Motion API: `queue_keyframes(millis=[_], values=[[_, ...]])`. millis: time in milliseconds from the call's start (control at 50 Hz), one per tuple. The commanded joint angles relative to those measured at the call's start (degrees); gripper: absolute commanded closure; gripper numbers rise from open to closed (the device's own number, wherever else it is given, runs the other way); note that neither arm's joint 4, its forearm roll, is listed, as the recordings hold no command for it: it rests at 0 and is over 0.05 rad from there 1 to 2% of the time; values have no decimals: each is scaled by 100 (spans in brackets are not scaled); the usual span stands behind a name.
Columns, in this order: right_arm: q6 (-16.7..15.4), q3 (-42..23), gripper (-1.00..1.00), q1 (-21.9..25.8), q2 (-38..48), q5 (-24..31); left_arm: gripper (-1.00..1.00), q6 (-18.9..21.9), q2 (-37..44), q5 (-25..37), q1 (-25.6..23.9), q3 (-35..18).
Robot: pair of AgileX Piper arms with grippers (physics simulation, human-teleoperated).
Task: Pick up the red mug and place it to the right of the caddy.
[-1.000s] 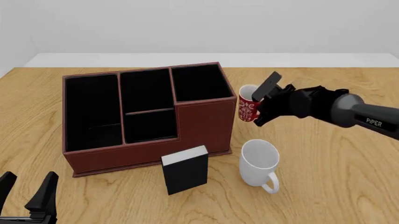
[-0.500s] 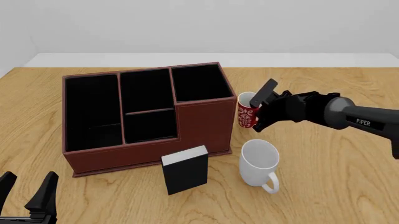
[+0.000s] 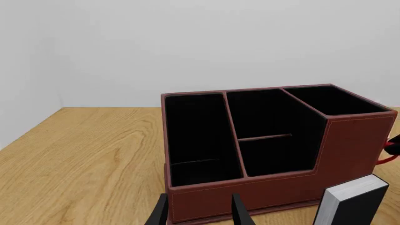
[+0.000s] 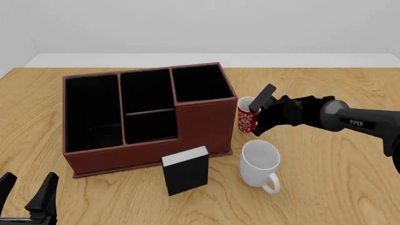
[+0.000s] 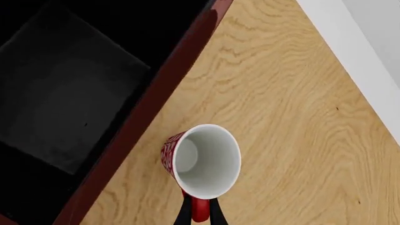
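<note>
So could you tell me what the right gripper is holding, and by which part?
The right gripper holds the red mug by its handle; the left gripper holds nothing.

Stood upright on the wooden table (image 4: pixel 75 197): a plain white mug (image 4: pixel 259 161), open mouth up, handle turned toward the near edge and slightly right. Sat to the right of a small black box with a white top (image 4: pixel 185 170), apart from it. Box stood on end near the table's front, tilted a little in plan, white face uppermost; also caught at the edge of the left wrist view (image 3: pixel 353 202), cut off by the frame. Behind the table ran a pale ledge (image 4: pixel 187 59) below a plain light wall (image 4: pixel 187 23).
</note>
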Motion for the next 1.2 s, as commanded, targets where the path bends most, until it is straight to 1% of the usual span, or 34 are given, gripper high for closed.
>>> queue_keyframes(millis=[20,360,520,540,680,900,960,1060,1200], values=[[111,-5,100,5,37,-59,-100,0,0,0,0,0],[122,43,100,-24,180,-164,-100,0,0,0,0,0],[143,93,100,-27,165,-108,-100,0,0,0,0,0],[142,104,-100,-22,147,-116,-100,0,0,0,0,0],[200,-13,-100,-97,180,-37,-100,0,0,0,0,0],[271,5,-100,-92,68,1,-100,0,0,0,0,0],[270,-71,-100,-157,-7,71,-100,0,0,0,0,0],[342,-127,-100,-139,-166,179,-100,0,0,0,0,0],[366,-94,-100,-115,-375,258,-100,0,0,0,0,0]])
